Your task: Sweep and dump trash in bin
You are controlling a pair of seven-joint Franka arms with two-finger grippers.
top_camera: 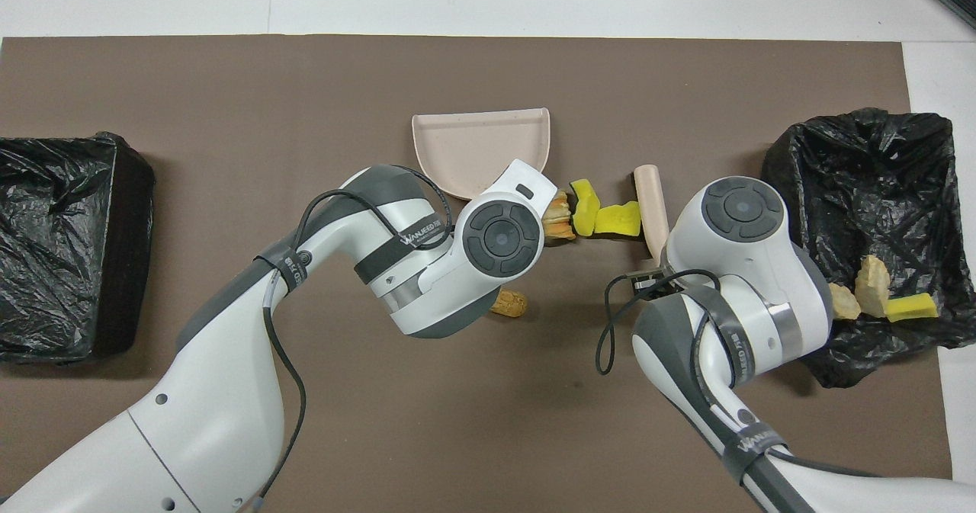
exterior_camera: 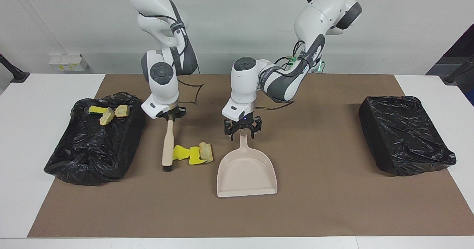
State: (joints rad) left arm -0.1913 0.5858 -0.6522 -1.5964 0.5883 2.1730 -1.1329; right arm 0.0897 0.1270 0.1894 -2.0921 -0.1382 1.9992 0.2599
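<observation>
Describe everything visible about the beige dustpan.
The dustpan is a pale beige scoop that looks like smooth plastic, with low raised walls on three sides and a straight open lip facing away from the robots. Its pan looks empty. It lies flat on the brown mat, midway between the table's two ends. A slim handle runs toward the robots, where the left claw is down around its end. A tan chunk and two yellow scraps lie just beside the pan, toward the right arm's end.
</observation>
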